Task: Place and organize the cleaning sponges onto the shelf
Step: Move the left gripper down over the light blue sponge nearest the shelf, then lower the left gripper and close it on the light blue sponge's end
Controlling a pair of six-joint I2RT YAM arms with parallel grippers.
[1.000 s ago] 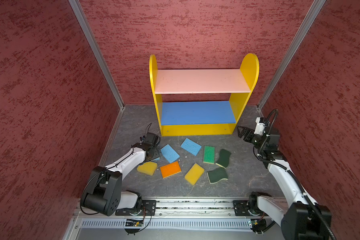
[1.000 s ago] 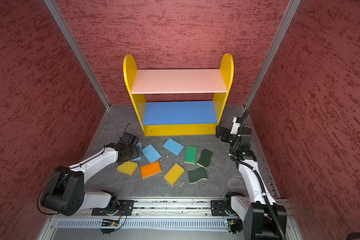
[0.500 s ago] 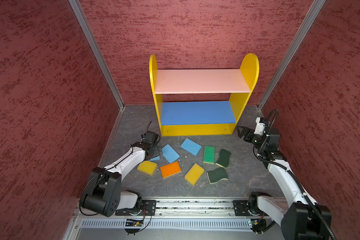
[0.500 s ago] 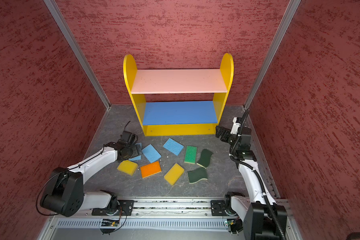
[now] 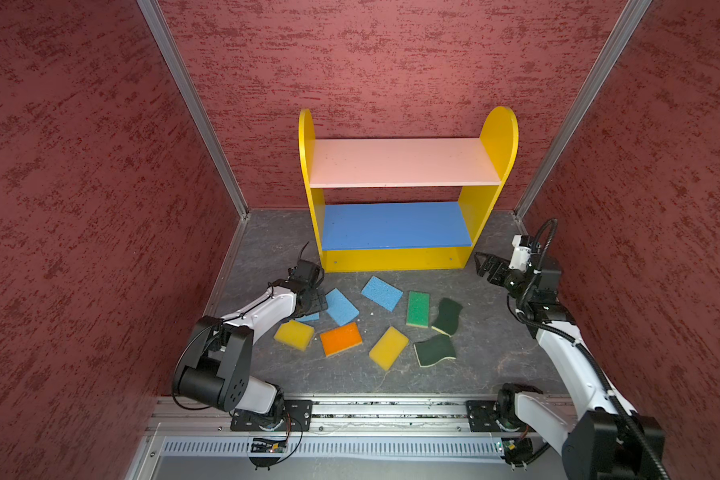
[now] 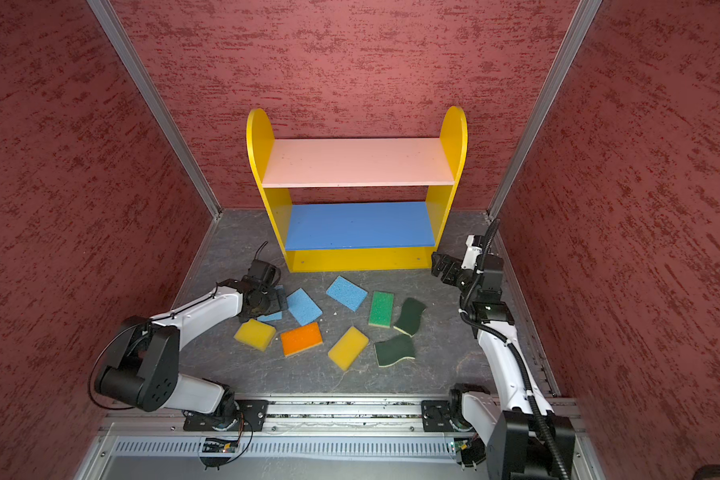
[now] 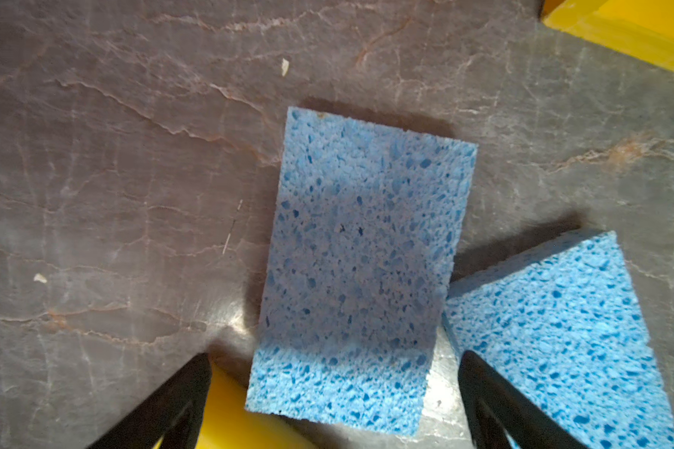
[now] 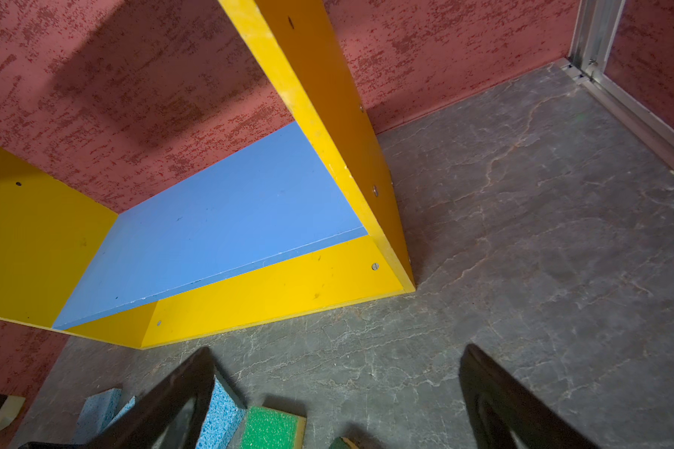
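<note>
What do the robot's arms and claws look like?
The left arm and right arm: white links, chunky black joints, thin black cables; the right carries a ribbed hose. The left gripper and right gripper: two black tapering fingers each.

The shelf (image 5: pixel 400 162) stands open in front (side panels (image 5: pixel 499 137) wall its ends); sponges (image 5: pixel 341 338) litter the floor (image 5: pixel 487 345) before it

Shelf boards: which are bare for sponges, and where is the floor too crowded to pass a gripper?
Both the pink upper board and blue middle board are bare end to end. Floor is bare left of the shelf and beside the right gripper. Crowded: the scattered sponges in front of the shelf, densest by the left gripper.
</note>
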